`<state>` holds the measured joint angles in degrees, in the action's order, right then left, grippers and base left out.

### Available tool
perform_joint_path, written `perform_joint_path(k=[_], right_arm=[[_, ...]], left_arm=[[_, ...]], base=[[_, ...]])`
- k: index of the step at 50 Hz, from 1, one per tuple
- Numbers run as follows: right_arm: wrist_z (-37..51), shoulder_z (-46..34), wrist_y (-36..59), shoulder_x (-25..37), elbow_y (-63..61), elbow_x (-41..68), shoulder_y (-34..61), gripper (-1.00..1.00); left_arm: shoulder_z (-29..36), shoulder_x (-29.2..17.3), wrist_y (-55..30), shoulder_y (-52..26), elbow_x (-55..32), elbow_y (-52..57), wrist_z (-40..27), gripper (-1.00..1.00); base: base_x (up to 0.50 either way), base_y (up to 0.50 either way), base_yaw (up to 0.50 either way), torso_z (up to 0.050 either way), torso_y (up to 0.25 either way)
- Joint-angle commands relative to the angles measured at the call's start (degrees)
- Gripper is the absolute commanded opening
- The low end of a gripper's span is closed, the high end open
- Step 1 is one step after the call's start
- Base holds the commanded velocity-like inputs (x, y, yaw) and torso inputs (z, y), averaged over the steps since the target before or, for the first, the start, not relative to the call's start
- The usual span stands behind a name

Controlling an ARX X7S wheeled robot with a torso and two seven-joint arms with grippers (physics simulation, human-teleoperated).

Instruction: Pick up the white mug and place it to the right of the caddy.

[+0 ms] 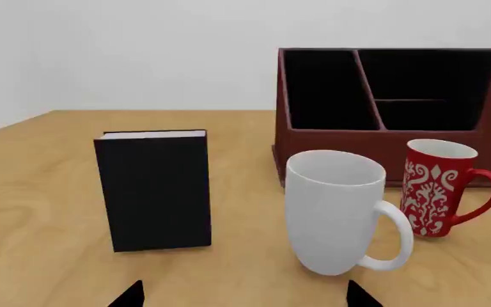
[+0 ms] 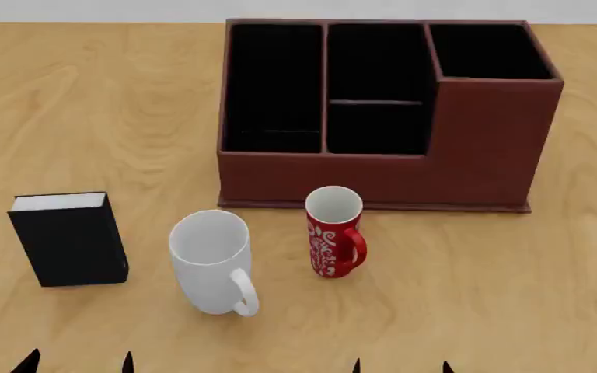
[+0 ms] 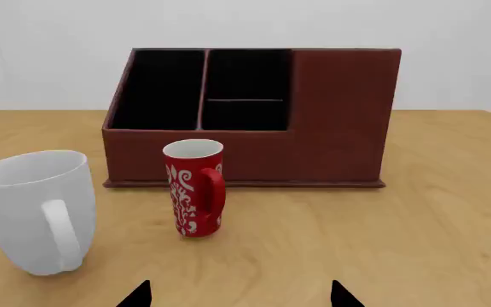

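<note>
The white mug [image 2: 211, 260] stands upright on the wooden table, handle toward me; it also shows in the left wrist view [image 1: 335, 211] and the right wrist view [image 3: 36, 208]. Behind it sits the reddish-brown caddy [image 2: 485, 155], with its taller section at the right end [image 3: 339, 109]. My left gripper [image 2: 78, 364] is open at the near edge, in front of and left of the mug, holding nothing [image 1: 243, 295]. My right gripper [image 2: 403, 365] is open too, near the front edge and right of the mug [image 3: 238, 295].
A red patterned mug [image 2: 333, 231] stands just right of the white mug, in front of the caddy. A small black book-like box [image 2: 71, 239] stands upright to the left. Bare wooden table [image 2: 547, 280] lies right of the red mug and beside the caddy.
</note>
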<state>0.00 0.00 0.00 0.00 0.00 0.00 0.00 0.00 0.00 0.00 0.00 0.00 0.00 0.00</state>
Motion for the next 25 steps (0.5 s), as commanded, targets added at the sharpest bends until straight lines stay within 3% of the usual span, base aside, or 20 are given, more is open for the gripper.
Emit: perform_joint_path(k=[1,18,25], right_arm=[[6.85,-6.95,-0.94,5.72,0.77,5.74,0.52,1.00],[8.23,-8.27,-0.25,6.87,-0.18,5.85,0.44,1.00],[9.18,-8.96,1.84,7.93,-4.49,4.87,0.39,1.00]], left_arm=[[0.00,-1.04,-0.19,0.12,-1.05,0.33,0.00,1.00],[3.78,-3.35,-0.39,-0.11,-3.54,0.30,-3.59,1.00],[3.16,-4.10,-5.50,0.24,-7.61,5.80,-3.50,1.00]], base=[[0.00,0.00,0.00,0.000,0.000],[0.00,0.00,0.00,0.000,0.000],[0.00,0.00,0.00,0.000,0.000]])
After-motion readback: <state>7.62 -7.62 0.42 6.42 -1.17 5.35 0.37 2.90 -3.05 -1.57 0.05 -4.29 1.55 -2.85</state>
